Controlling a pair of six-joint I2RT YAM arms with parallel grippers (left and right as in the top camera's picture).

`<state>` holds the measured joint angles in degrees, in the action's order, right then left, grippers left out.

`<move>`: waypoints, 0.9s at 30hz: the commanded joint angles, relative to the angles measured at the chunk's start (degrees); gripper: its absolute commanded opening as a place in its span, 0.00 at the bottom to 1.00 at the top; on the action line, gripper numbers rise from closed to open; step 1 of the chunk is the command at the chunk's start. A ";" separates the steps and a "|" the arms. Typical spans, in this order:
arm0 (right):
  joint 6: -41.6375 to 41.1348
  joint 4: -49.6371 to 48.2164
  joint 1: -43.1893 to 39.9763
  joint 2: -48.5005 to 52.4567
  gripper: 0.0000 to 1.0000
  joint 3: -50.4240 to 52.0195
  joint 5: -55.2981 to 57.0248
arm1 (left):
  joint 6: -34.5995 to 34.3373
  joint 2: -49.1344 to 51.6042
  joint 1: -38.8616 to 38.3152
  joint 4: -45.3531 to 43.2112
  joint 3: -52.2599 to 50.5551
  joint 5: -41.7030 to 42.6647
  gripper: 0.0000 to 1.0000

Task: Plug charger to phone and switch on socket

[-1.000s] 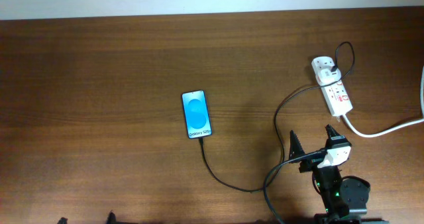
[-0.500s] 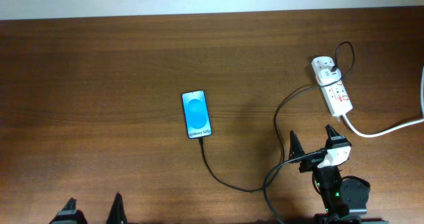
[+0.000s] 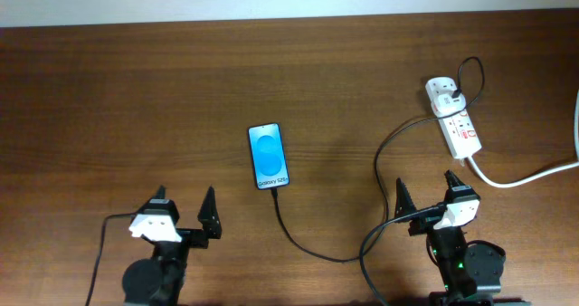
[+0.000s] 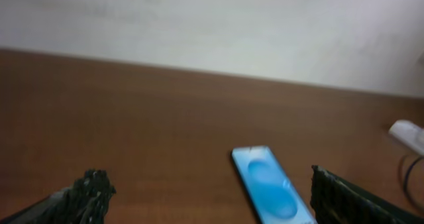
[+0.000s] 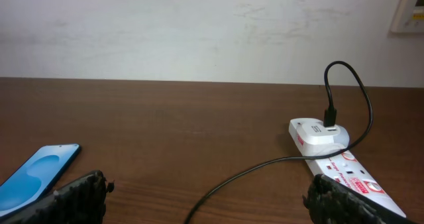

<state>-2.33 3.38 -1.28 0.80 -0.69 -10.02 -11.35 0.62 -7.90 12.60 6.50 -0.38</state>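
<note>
Left gripper [image 3: 185,197] and right gripper [image 3: 424,184] are hovering spread, empty, flanking the phone [image 3: 269,157]; the charger [image 3: 298,238] is seemingly sitting in it, so the socket [image 3: 457,125] far to its right is awaiting switching.

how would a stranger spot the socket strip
Go to the far right of the brown wooden table. There lies a short white oblong power strip with a thick white cord. Its red markings and plugged-in white adapter set it apart.
</note>
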 commanded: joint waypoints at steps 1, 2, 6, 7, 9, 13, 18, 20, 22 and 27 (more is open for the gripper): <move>0.42 0.26 0.57 -0.48 0.98 0.37 0.31 | 0.74 -0.28 -0.20 -1.46 -3.10 1.07 0.99; 0.42 0.26 0.57 -0.48 0.98 0.37 0.33 | 0.74 -0.28 -0.20 -1.60 -3.17 0.76 0.99; 0.42 0.26 0.57 -0.48 0.99 0.37 0.31 | 0.74 -0.31 -0.20 -10.34 -6.01 0.63 0.99; 0.42 0.26 0.57 -0.48 0.98 0.37 0.33 | 0.76 -0.31 -0.20 -8.50 -6.01 0.63 0.99; 0.42 0.26 0.57 -0.48 0.98 0.37 0.33 | 0.76 -0.31 -0.20 -7.85 -6.01 0.87 0.99; 0.42 0.26 0.57 -0.48 0.98 0.37 0.33 | 1.55 -0.31 -0.20 -7.82 -6.01 1.09 0.99; 0.42 0.26 0.57 -0.48 0.98 0.37 0.33 | 5.99 -0.28 -0.20 -7.85 -5.99 1.11 0.99; 0.42 0.26 0.57 -0.48 0.98 0.37 0.33 | 11.23 -0.31 -0.20 -7.85 -5.99 1.11 0.99; 0.42 0.26 0.57 -0.48 0.98 0.37 0.33 | 13.62 -0.33 -0.20 -7.82 -5.99 1.07 0.99; 0.42 0.26 0.57 -0.48 0.98 0.37 0.33 | 13.60 -0.33 2.95 -7.87 -5.99 1.07 0.99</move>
<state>-2.33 3.38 -1.28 0.80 -0.69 -10.00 0.95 0.62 -6.90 4.71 0.95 0.45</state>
